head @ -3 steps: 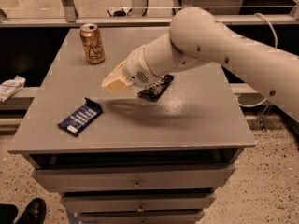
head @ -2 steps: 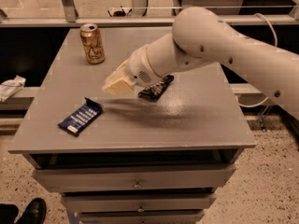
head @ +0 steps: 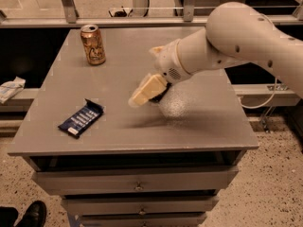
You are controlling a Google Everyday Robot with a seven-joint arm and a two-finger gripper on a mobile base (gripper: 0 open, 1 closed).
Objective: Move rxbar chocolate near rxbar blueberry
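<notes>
The rxbar blueberry (head: 80, 118), a dark blue wrapper with white lettering, lies flat near the table's front left. My gripper (head: 142, 94) hangs over the middle of the table, its cream fingers (head: 150, 86) spread apart and pointing down-left. It is open over the rxbar chocolate (head: 162, 96). Only a dark edge of that bar shows under the fingers, and the rest is hidden. The gripper is well to the right of the blue bar and a little above the tabletop, with its shadow below it.
A gold drink can (head: 93, 44) stands upright at the back left. The grey table (head: 203, 126) has drawers below its front edge. A railing runs behind it. A white rag (head: 10, 88) lies on a ledge at the left.
The gripper has shifted right and slightly toward the front over the black bar, which now shows less. The arm's elbow has drawn back to the right. The blue bar and the can have not moved.
</notes>
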